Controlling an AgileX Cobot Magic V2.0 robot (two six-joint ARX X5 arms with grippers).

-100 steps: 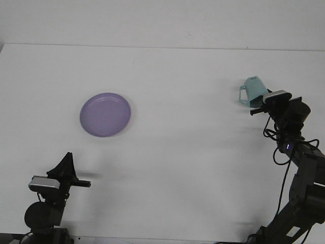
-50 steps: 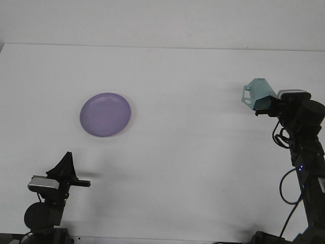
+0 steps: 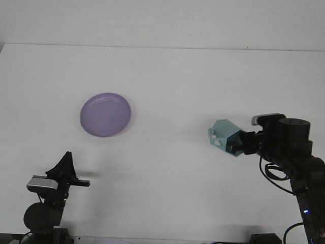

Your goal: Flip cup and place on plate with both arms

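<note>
A light teal cup [image 3: 224, 137] hangs in the air, tipped on its side, with my right gripper [image 3: 239, 146] shut on its right end. The cup's handle faces the lower left. The purple plate [image 3: 105, 114] lies flat on the white table, left of centre and far from the cup. My left gripper [image 3: 64, 165] rests low at the front left, below the plate, fingers together and holding nothing.
The white table [image 3: 172, 76] fills the view, with its far edge against a pale wall. My right arm's black wrist and cables [image 3: 287, 147] stand at the front right.
My right gripper has carried the cup from the right side of the table down and to the left, turning it onto its side. The left arm has not moved.
</note>
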